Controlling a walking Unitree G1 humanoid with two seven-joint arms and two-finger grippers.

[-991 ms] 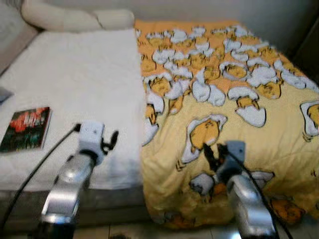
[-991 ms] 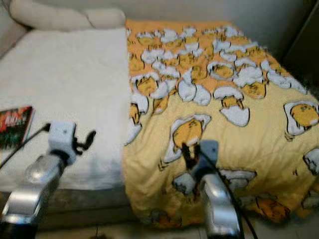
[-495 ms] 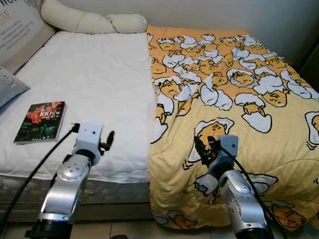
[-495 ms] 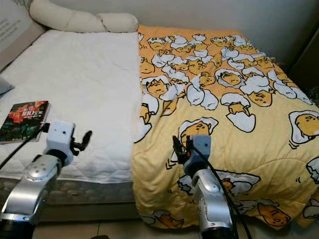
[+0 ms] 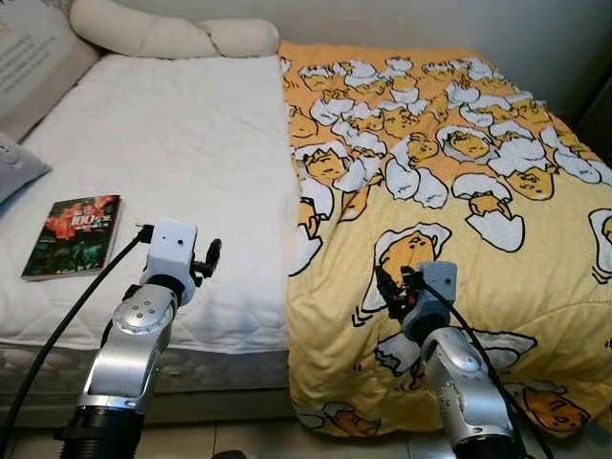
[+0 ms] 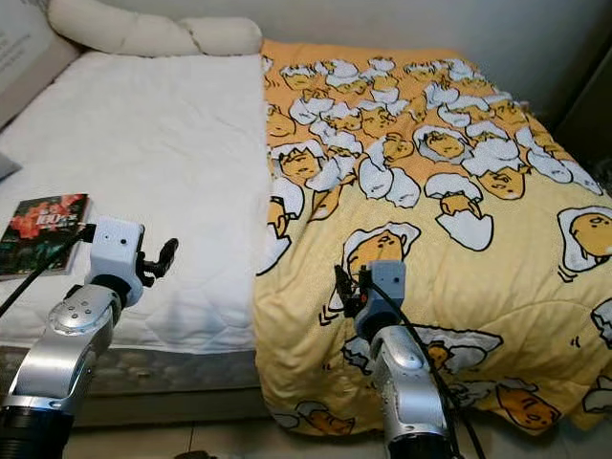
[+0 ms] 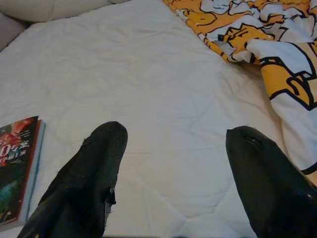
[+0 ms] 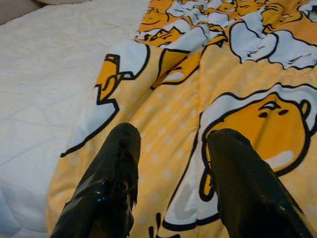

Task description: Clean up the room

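Observation:
A yellow cartoon-print blanket point(image 5: 449, 182) covers the right half of a bed with a white mattress point(image 5: 163, 153). A dark book point(image 5: 74, 235) with a red cover picture lies on the mattress near its left front edge. My left gripper point(image 5: 212, 256) hovers open over the mattress front edge, to the right of the book point(image 7: 17, 163). My right gripper point(image 5: 387, 287) is open just above the blanket point(image 8: 233, 114) near its front edge. Neither holds anything.
A long cream bolster pillow point(image 5: 172, 36) lies at the head of the bed. A grey pillow corner point(image 5: 14, 163) and a headboard cushion point(image 5: 33, 53) sit at the left. Floor tiles point(image 5: 249, 440) show below the bed's front edge.
The camera has shifted slightly and the picture has sharpened. Both grippers stay in about the same places, open.

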